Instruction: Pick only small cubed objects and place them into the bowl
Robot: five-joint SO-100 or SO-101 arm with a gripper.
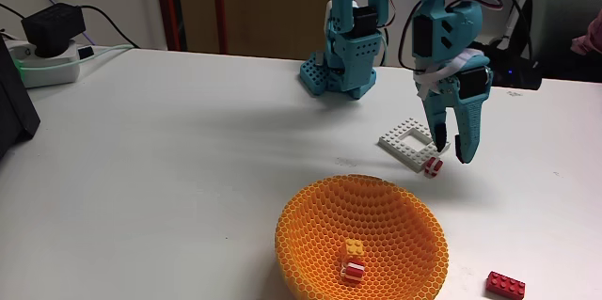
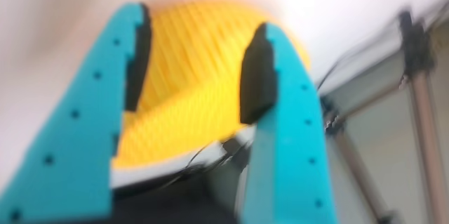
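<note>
White table [image 1: 188, 150], orange bowl [image 1: 362, 234]

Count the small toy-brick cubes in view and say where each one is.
3. An orange studded cube and a red-and-white striped cube lie inside the orange honeycomb bowl; another striped cube sits by the teal gripper.

The plain white table [image 1: 169, 159] carries a round orange honeycomb-lattice bowl [image 1: 310, 225]. Behind it lie a flat white square frame plate [image 1: 400, 145] and a red-and-white striped cube [image 1: 434, 165]; to its right, a red rectangular brick [image 1: 506, 285].

Two cubes [image 1: 354, 258] lie in the bowl [image 1: 310, 220]; a third [image 1: 434, 165] behind it.
</note>
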